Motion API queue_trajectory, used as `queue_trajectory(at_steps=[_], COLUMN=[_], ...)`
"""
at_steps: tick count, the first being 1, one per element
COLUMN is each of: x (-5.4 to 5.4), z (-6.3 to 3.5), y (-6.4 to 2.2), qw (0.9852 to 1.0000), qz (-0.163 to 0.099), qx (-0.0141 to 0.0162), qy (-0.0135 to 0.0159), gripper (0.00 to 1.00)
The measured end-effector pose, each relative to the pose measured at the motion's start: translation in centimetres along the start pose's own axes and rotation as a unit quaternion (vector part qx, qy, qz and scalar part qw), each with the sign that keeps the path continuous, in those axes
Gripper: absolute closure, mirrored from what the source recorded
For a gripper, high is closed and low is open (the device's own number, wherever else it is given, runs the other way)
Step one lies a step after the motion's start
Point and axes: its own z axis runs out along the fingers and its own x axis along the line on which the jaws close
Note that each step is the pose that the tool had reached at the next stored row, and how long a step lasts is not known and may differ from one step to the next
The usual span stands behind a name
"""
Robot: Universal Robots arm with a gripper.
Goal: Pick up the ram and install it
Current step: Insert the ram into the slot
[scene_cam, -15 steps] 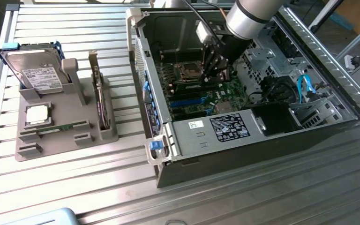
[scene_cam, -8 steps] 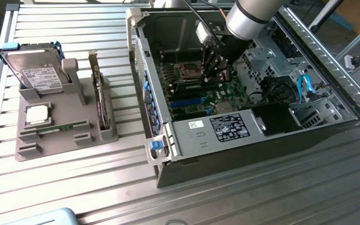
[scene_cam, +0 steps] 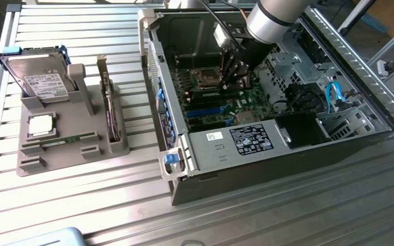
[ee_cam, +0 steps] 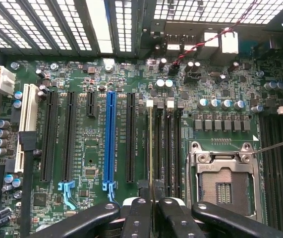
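In the wrist view the ram (ee_cam: 150, 148) shows edge-on as a thin pale line. It runs along the outermost of the black memory slots (ee_cam: 167, 144), between the expansion slots and the open processor socket (ee_cam: 225, 184). My gripper (ee_cam: 151, 202) is shut on the ram, with one black finger (ee_cam: 137, 210) on each side of its top edge. I cannot tell whether the stick sits in the slot or hovers just above it. In the exterior view the gripper (scene_cam: 235, 72) reaches down inside the open computer case (scene_cam: 183, 154), over the green motherboard (scene_cam: 217, 105).
A grey fixture tray (scene_cam: 29, 166) stands at the exterior view's left. It holds a hard drive (scene_cam: 41, 79), a silvery processor chip (scene_cam: 41, 124), an upright dark expansion card (scene_cam: 108, 102) and a short green strip (scene_cam: 67, 139). Inside the case, blue cables (scene_cam: 332, 95) lie well to the right of the arm.
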Motion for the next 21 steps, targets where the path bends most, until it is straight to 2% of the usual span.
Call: queue_trajectory(at_steps=[13,21], x=[-0.08,-0.65], z=[0.07,0.11], y=[-0.02,-0.03], qw=[1.0,1.0], qz=[0.001,0.001], qx=[0.0001,0.0], qy=[-0.0004,0.0011], gripper=[0.88,0.88])
